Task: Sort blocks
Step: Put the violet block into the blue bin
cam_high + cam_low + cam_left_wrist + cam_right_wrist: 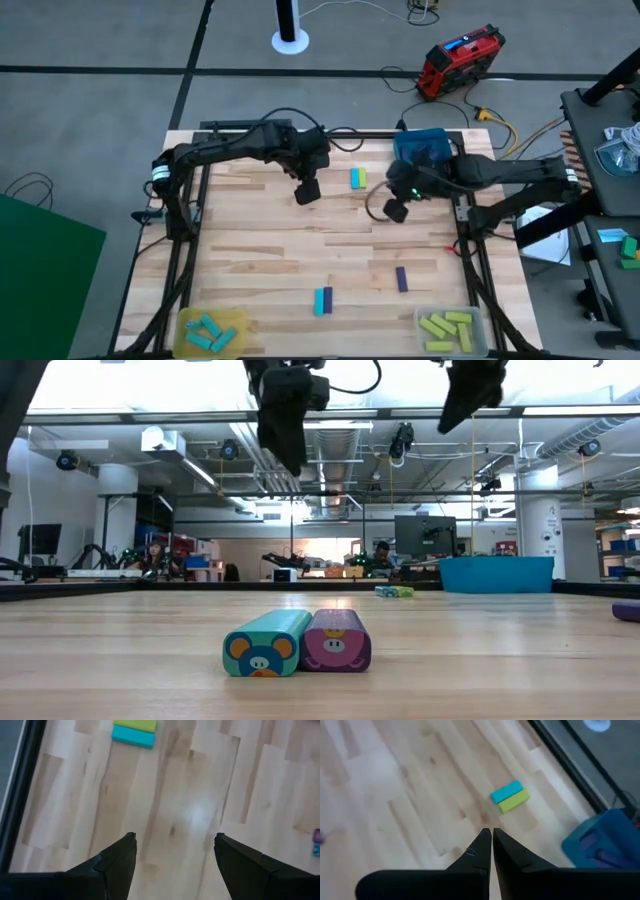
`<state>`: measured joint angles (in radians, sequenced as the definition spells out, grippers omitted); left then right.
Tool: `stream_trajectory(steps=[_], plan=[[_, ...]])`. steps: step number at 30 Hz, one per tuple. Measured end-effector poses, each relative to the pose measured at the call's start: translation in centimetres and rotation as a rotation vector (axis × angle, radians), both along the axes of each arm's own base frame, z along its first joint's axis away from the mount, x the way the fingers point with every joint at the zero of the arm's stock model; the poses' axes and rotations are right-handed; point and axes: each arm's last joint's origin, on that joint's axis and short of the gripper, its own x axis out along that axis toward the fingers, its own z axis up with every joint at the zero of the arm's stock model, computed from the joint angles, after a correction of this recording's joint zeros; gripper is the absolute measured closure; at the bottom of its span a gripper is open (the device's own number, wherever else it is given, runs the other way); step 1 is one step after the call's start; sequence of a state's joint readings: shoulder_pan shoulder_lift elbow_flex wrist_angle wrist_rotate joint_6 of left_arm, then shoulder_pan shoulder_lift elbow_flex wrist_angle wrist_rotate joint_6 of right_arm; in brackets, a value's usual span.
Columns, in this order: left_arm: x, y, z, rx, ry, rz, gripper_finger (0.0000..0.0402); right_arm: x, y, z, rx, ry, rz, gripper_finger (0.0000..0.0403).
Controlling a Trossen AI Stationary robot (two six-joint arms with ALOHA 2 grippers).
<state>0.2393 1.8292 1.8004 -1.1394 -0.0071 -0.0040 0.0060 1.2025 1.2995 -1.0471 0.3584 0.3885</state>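
Left pincer (308,191) hangs spread above the desk (250,240); right pincer (397,211) is pressed together, empty — between them lies a cyan-and-yellow-green pair of blocks (357,178); others lie nearer the front trays.

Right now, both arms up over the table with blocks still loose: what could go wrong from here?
1. The cyan and yellow-green pair lies touching; the open left gripper could well catch both colours in one grab.
2. Both grippers hover close together near that pair, the right gripper with fingers shut, so the arms might clash if both go for it.
3. The cyan and purple pair also lies side by side; picking one may drag the other.
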Motion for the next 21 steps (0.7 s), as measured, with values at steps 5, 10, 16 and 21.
stream_trajectory(steps=[5, 10, 16, 21], plan=[[-0.7, -1.0, -1.1, -0.027, 0.000, 0.042, 0.0160, 1.4, -1.6, -0.6, 0.006, -0.003, 0.019, 0.0394], [-2.3, -2.3, -2.5, -0.071, -0.007, 0.121, 0.0160, 2.5, -2.8, -1.5, 0.084, 0.006, 0.030, 0.0394], [-4.6, -4.3, -3.5, -0.119, -0.028, 0.197, 0.0160, 3.8, -3.5, -2.9, 0.100, 0.044, 0.003, 0.0394], [-6.9, -6.1, -3.7, -0.168, -0.037, 0.272, 0.0160, 4.7, -3.9, -3.7, 0.128, 0.029, -0.049, 0.0393]])
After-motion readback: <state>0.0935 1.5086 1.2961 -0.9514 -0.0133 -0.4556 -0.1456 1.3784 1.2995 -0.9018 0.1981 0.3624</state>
